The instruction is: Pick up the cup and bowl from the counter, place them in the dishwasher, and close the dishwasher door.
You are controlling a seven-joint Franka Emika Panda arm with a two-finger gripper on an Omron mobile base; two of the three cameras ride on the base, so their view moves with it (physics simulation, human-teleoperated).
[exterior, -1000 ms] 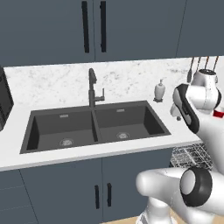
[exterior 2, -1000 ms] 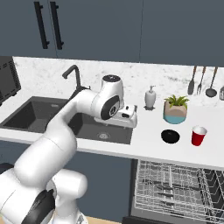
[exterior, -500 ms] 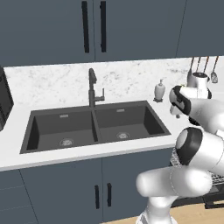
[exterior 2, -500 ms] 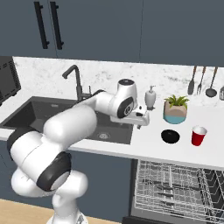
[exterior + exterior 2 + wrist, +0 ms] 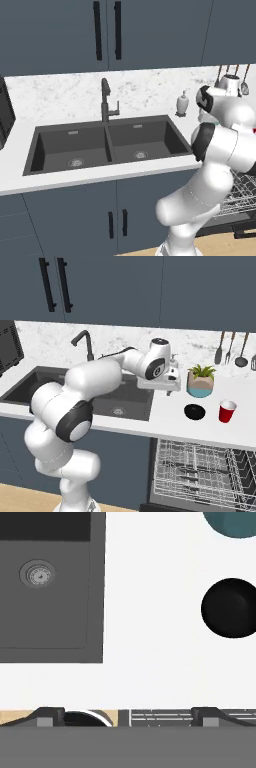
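My gripper (image 5: 168, 390) hangs open above the white counter (image 5: 165, 423), between the sink and the teal plant pot, with nothing between its fingers. In the hand view its fingertips (image 5: 50, 716) stand far apart. The dark bowl (image 5: 194, 412) lies on the counter just right of the gripper and shows at the right of the hand view (image 5: 231, 608). Right of the bowl stands the red cup (image 5: 227, 411). Below the counter edge the dishwasher stands open, its silver rack (image 5: 200, 476) pulled out. The dishwasher door is mostly out of view below the rack.
The plant pot (image 5: 201, 382) stands close behind the bowl. The dark double sink (image 5: 107, 142) with its black faucet (image 5: 106, 100) lies to the left. A soap dispenser (image 5: 183, 104) sits just right of the sink's back right corner, utensils (image 5: 230, 348) hang on the wall, and a dark appliance (image 5: 7, 351) stands far left.
The arm has swung right, from over the sink's right basin to the counter beside the bowl and plant pot. The gripper stayed open; cup and bowl have not moved.
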